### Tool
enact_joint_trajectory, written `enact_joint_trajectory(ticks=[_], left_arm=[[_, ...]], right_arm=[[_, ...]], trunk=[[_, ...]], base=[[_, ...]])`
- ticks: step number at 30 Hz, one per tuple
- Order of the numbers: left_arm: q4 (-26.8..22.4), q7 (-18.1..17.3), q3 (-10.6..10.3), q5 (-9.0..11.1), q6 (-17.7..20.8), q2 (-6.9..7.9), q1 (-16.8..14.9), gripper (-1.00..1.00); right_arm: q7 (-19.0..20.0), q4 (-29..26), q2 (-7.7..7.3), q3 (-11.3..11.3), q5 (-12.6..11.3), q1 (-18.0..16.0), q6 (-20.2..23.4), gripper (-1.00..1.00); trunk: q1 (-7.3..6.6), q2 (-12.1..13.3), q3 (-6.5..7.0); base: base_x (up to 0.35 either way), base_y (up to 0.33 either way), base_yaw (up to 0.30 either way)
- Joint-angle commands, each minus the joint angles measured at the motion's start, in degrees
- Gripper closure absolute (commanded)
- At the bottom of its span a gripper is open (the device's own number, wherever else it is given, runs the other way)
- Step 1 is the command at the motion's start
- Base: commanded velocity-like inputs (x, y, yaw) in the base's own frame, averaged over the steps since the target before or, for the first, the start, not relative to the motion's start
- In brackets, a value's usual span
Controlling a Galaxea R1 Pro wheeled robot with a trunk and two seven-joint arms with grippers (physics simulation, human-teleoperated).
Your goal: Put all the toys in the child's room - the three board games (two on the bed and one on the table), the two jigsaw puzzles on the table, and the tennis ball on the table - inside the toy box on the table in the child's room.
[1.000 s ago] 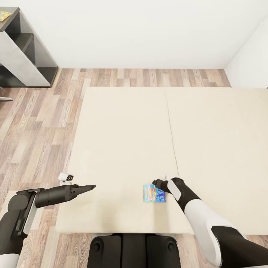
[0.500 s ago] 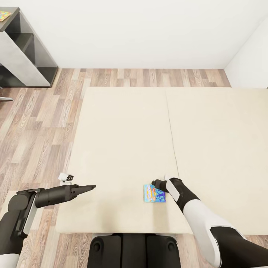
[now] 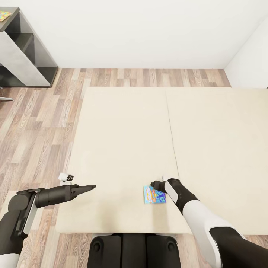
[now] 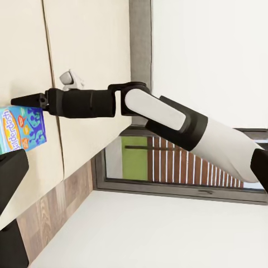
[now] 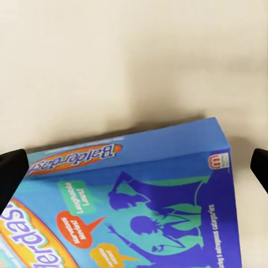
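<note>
The blue board game (image 3: 154, 195) lies flat on the cream mattress of the bed (image 3: 123, 141), toward 6 o'clock in the head view, near the bed's front edge and just left of the seam that splits the mattress in two. The right gripper (image 3: 153, 185) sits at the box's far right corner; in the right wrist view its two dark fingertips (image 5: 12, 170) stand wide apart, the right one past the box's side, the left one over the box (image 5: 139, 206), with nothing between the jaws but the box's cover below. The left gripper (image 3: 91, 187) hovers at 8 o'clock over the left front edge of the bed, well apart from the box, pointing toward it; whether its jaws are wide or narrow I cannot tell. Around the box the mattress is bare in every direction, so the open room runs from 9 round to 3 o'clock. Wood-plank floor (image 3: 33, 126) flanks the bed on the left and along the white wall at 12 o'clock. At 10 o'clock stands a dark grey shelf section of the worktop (image 3: 22, 48), with a jigsaw puzzle (image 3: 4, 15) on its top corner.
</note>
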Motion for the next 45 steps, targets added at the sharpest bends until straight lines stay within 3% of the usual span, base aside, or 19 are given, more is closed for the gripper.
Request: enact_joint_trajectory(ticks=[1, 8, 17, 45], left_arm=[[-0.01, -0.24, 0.0, -0.06, 0.61, 0.02, -0.02, -1.0], [-0.01, -0.24, 0.0, -0.07, 0.61, 0.01, -0.02, -1.0], [-0.01, -0.24, 0.0, -0.04, 0.61, 0.01, -0.02, -1.0], [-0.01, -0.24, 0.0, -0.04, 0.61, 0.01, -0.02, -1.0]], right_arm=[[-0.47, -0.11, -0.03, 0.34, -0.6, 0.0, 0.24, -1.0], [0.09, -0.11, -0.15, 0.7, -0.55, -0.14, 0.24, -1.0], [5.08, -0.11, -0.26, 0.73, -0.46, -0.18, 0.04, -1.0], [5.85, -0.15, -0.72, 0.57, -1.15, -0.18, 0.44, -1.0]], trunk=[[0.03, -0.09, -0.06], [0.03, -0.09, -0.06], [0.03, -0.09, -0.06], [0.03, -0.09, -0.06]], base=[[0.0, 0.0, 0.0], [0.0, 0.0, 0.0], [0.0, 0.0, 0.0], [0.0, 0.0, 0.0]])
